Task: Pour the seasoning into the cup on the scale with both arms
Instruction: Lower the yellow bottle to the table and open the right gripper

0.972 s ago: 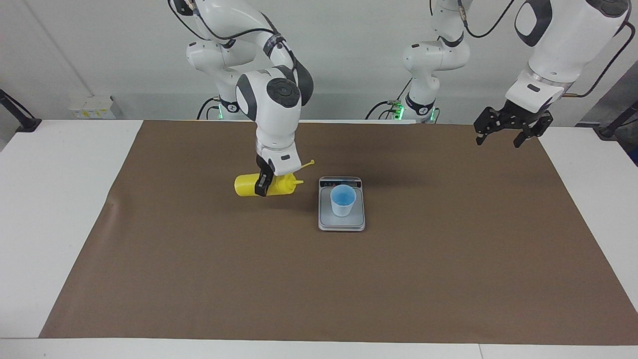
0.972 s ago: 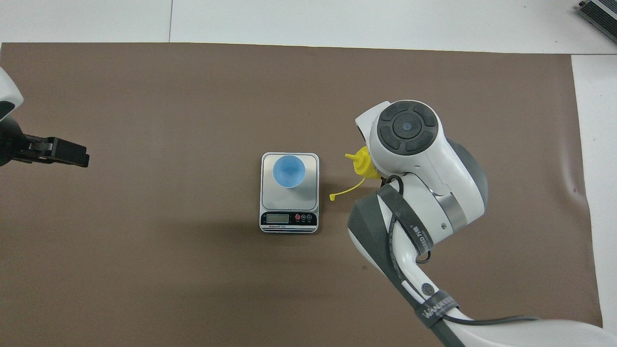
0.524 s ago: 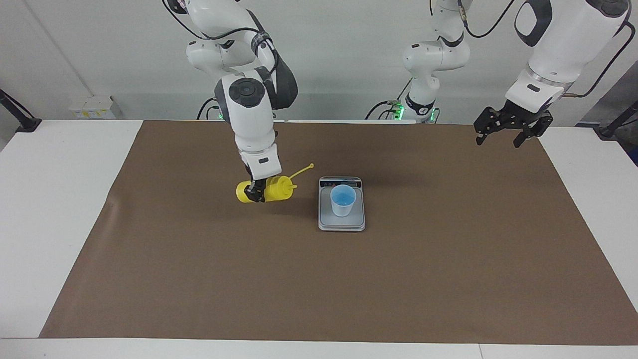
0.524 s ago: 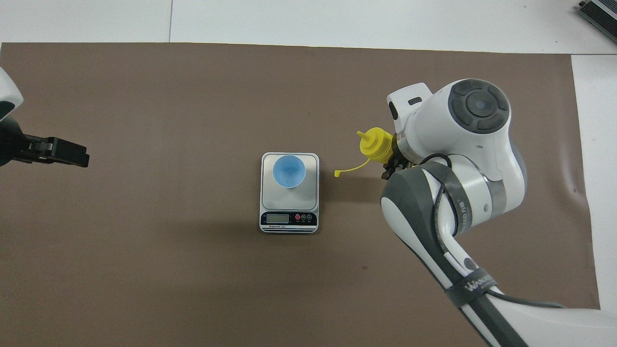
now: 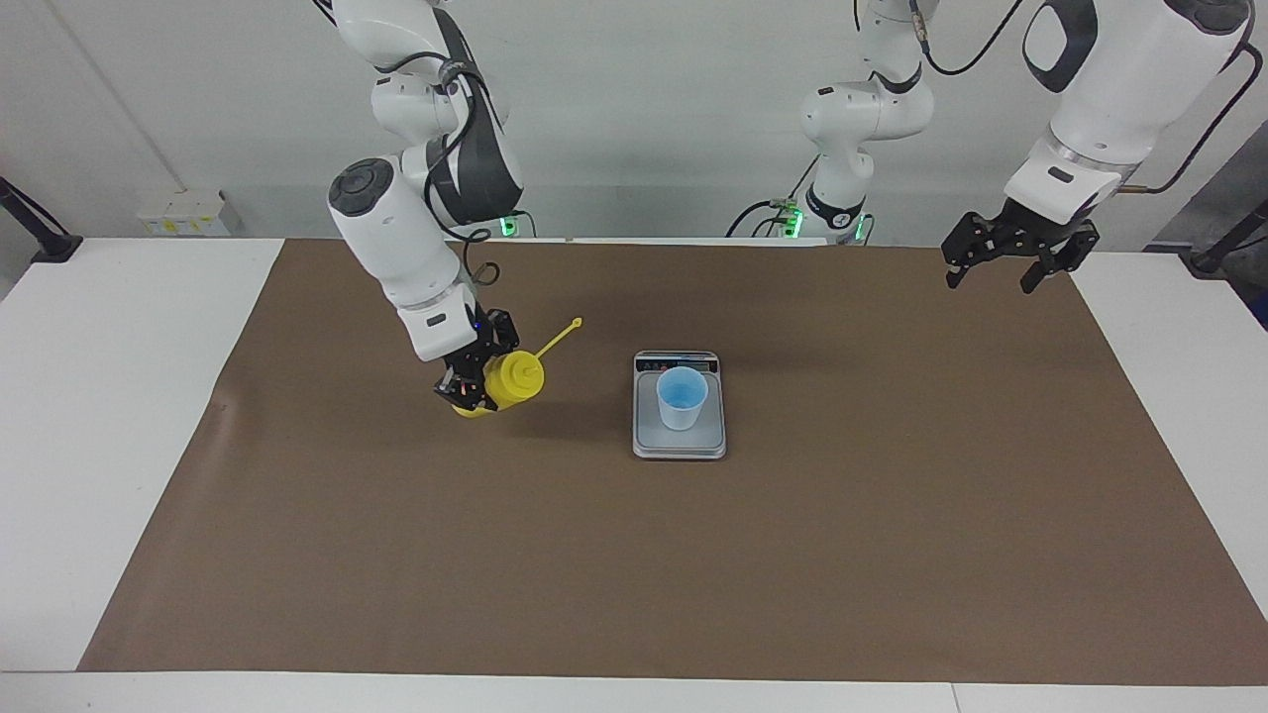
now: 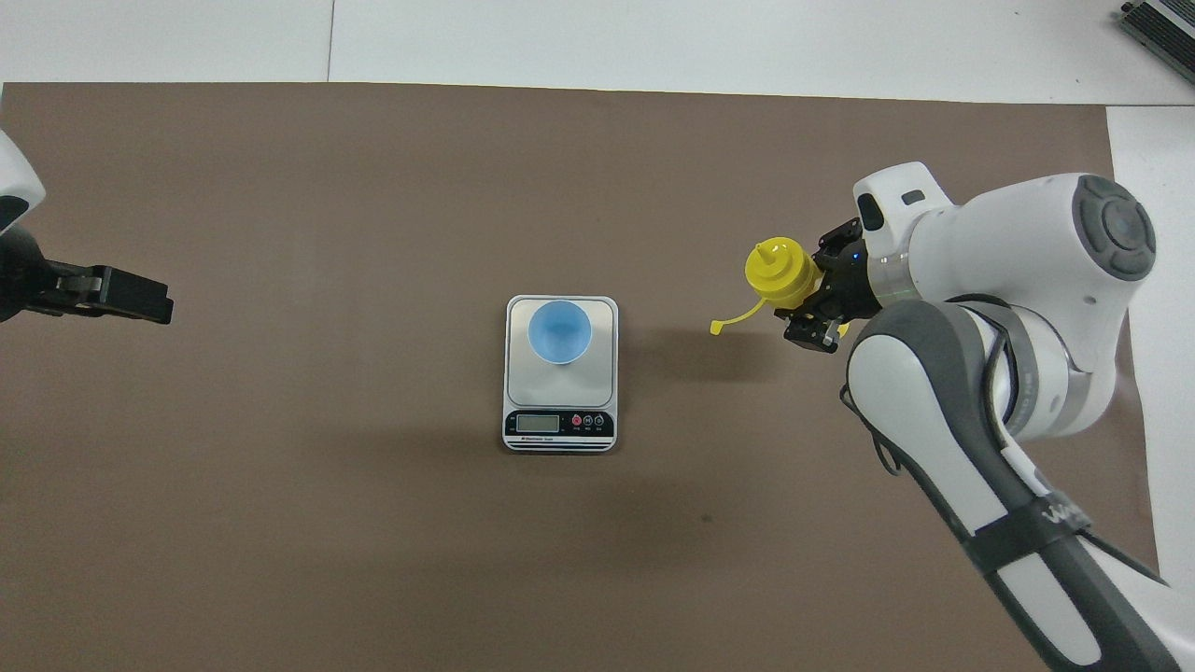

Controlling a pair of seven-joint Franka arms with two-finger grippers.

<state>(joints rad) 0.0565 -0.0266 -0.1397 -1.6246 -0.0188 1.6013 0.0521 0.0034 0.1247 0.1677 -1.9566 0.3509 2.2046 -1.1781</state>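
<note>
Since a second ago the seasoning bottle (image 5: 507, 381) has been turned from being held flat above the brown mat (image 5: 634, 555) to a steep tilt, its nozzle cap now raised and facing up and away from the robots, and it has been carried toward the right arm's end of the table, away from the scale (image 5: 680, 436). The right arm's wrist has been swung out the same way. The scale, the cup (image 5: 682, 397) and the left gripper (image 5: 993, 266) are found where they were.

The bottle is clamped around its body by the right gripper (image 5: 474, 381), whose fingers are closed on it. The bottle is held well clear of the mat. The thin tethered strap (image 6: 731, 322) is seen sticking out from the cap toward the scale.

The scale is placed near the middle of the mat, with its dark display strip (image 6: 560, 423) along the edge nearest the robots. The cup is stood upright on the weighing plate, toward the edge farthest from the robots. The bottle is well apart from the scale.

The left gripper is held in the air with its fingers spread wide and nothing between them, over the middle of the mat's edge at the left arm's end, where the arm waits.
</note>
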